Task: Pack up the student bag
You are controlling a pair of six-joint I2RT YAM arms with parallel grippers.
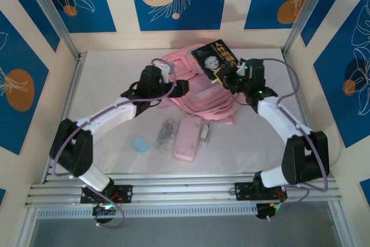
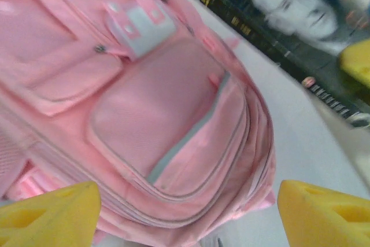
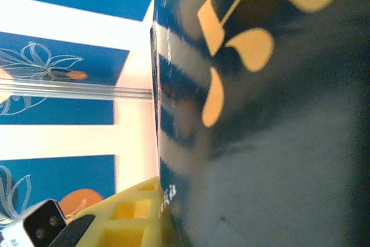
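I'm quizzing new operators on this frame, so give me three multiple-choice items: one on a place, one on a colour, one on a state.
1. Where does the pink pencil case lie relative to the student bag?
A) inside it
B) on the table, nearer the arm bases
C) on top of it

2. The book has a cover that is mainly:
A) black
B) white
C) green

3. The right gripper is:
A) open, holding nothing
B) shut on the pencil case
C) shut on the book

Answers: 1 B, it lies flat in front of the bag; 2 A, black with yellow lettering; 3 C, it clamps the book's edge above the bag.
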